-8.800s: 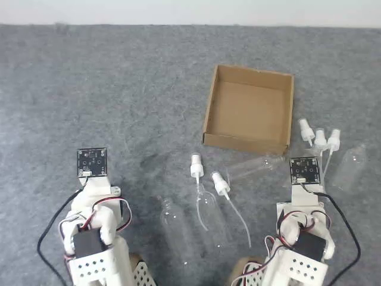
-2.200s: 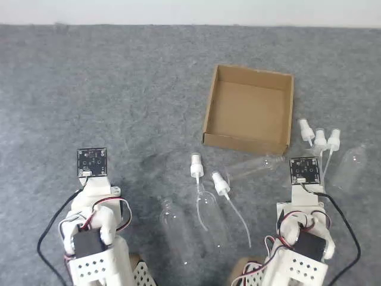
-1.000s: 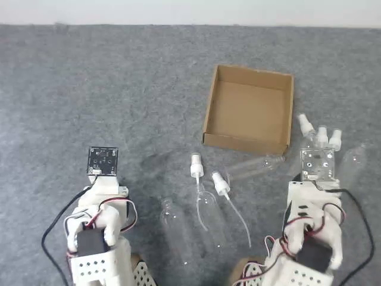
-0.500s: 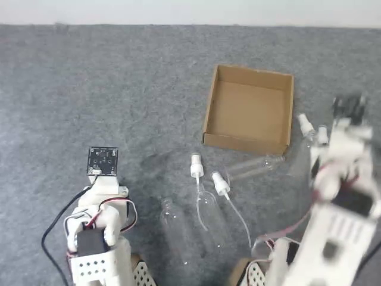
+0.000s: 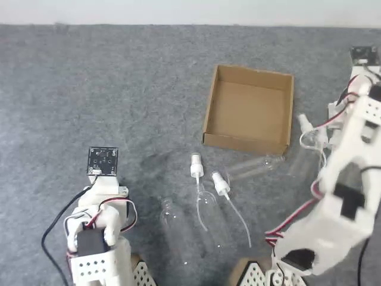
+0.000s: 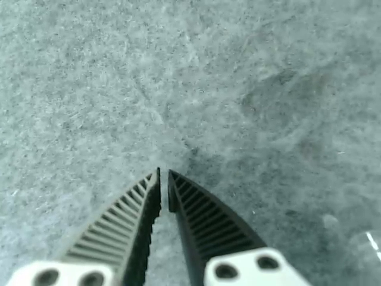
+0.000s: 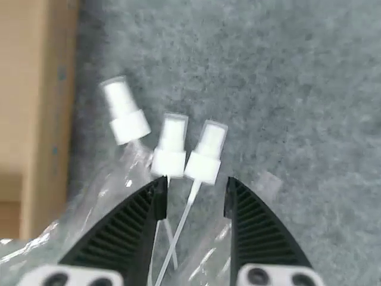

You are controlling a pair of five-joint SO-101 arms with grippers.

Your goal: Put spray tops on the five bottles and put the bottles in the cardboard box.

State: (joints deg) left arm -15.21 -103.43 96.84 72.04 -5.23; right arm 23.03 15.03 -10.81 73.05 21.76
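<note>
The left gripper (image 6: 164, 176) is seen low over the grey mat (image 6: 250, 71). Its 2 ribbed jaws are drawn almost together, with only a thin slit left between the tips, and nothing is held in it. In the high view the left arm (image 5: 98, 229) is placed at the near left edge, well apart from the task's things.

The right gripper (image 7: 193, 189) is held open with nothing gripped. Just beyond its tips, 2 white spray tops (image 7: 206, 156) are laid side by side, and their thin tubes are seen running back between the jaws. A 3rd spray top (image 7: 126, 118) is found just beside them, nearer the wall of the cardboard box (image 7: 33, 89). Clear bottles (image 7: 110, 187) are seen lying beneath the jaws. In the high view the right arm (image 5: 351, 149) is stretched along the right side of the box.

The box is set open-topped on the mat, and nothing is seen inside it. 2 further tops (image 5: 196, 167) are laid near its front wall, with 1 capless bottle (image 5: 256, 165) on its side just in front of that wall. 2 other bottles (image 5: 175, 229) are placed nearer the arms.
</note>
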